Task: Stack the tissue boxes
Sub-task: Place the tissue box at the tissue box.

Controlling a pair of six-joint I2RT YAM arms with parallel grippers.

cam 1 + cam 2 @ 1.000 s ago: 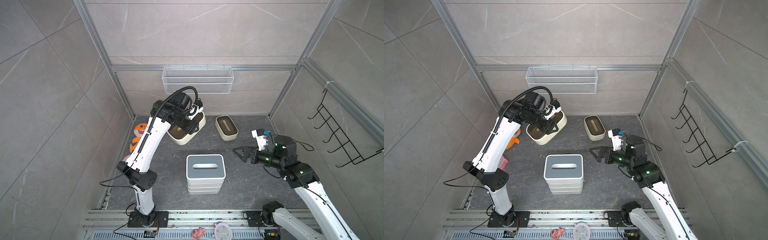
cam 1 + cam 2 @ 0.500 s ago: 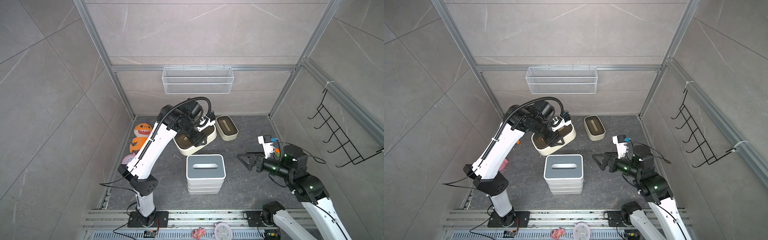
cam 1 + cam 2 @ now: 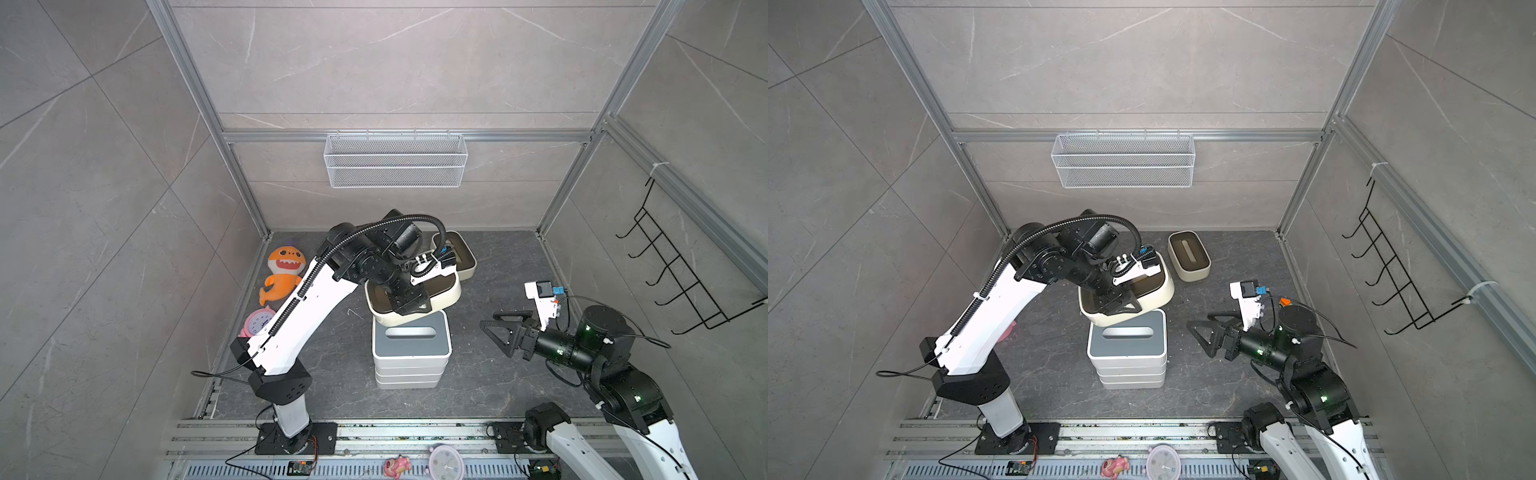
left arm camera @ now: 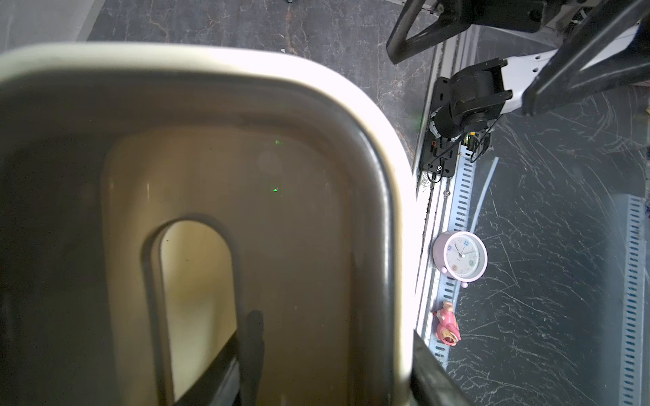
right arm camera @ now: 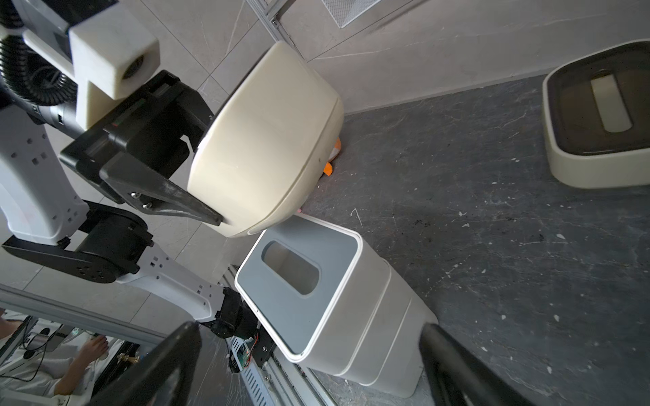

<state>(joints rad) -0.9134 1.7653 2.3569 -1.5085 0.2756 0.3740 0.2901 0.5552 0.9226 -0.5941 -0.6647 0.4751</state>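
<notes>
Top views, contents entered from picture-left to picture-right.

- orange plush toy (image 3: 284, 270), pink alarm clock (image 3: 259, 322): middle left, by the side wall, on the dark floor (image 3: 498, 395).
- left arm (image 3: 307, 316): base on the rail at lower left of centre. The white link slopes up toward frame centre, the elbow is folded near the back wall, and the wrist is bent downward.
- left gripper (image 3: 409, 305): clenched on the rim of the carried cream tissue box (image 3: 444, 293) (the left wrist view shows one finger (image 4: 432, 379) outside the wall and the other over the brown lid by the slot).
- carried cream tissue box: in the air at frame centre, tilted, with its low end over the far edge of the stack. Whether the two touch cannot be told.
- stack of white tissue boxes (image 3: 411, 370): on the floor just below centre, grey slotted lid uppermost.
- wire mesh basket (image 3: 395, 166): upper centre, on the back wall.
- second cream tissue box (image 3: 1188, 255): on the floor, above and right of centre, near the back wall and apart from the stack.
- right gripper (image 3: 498, 332): jaws spread wide with nothing between them, off the floor to the right of the stack, aimed at it.
- right arm (image 3: 561, 349): base at lower right, forearm about level and pointing toward picture-left.
- black hook rack (image 3: 681, 282): far right wall.
</notes>
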